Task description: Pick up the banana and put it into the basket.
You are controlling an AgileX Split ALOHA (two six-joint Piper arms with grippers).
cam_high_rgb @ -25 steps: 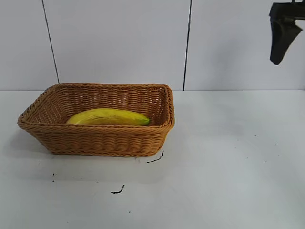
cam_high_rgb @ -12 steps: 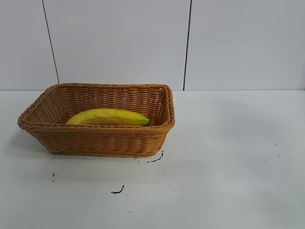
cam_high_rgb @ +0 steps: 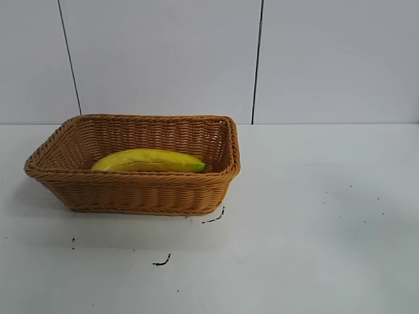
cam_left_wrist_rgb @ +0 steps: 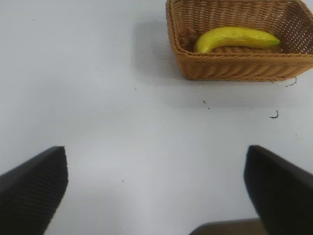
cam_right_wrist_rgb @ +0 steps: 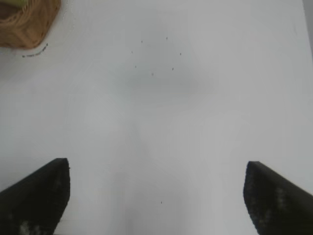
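Observation:
The yellow banana (cam_high_rgb: 149,160) lies lengthwise inside the tan woven basket (cam_high_rgb: 141,191) at the left of the table. The left wrist view also shows the banana (cam_left_wrist_rgb: 237,38) in the basket (cam_left_wrist_rgb: 234,71), far from my left gripper (cam_left_wrist_rgb: 156,188), which is open and empty above bare table. My right gripper (cam_right_wrist_rgb: 156,193) is open and empty above bare table, with only a corner of the basket (cam_right_wrist_rgb: 27,27) showing far off. Neither gripper shows in the exterior view.
The white table (cam_high_rgb: 314,216) carries a few small black marks (cam_high_rgb: 162,261) in front of the basket. A white panelled wall (cam_high_rgb: 163,59) stands behind the table.
The right gripper, seen at the upper right of the exterior view a second ago, has left that view. The banana and basket have not moved.

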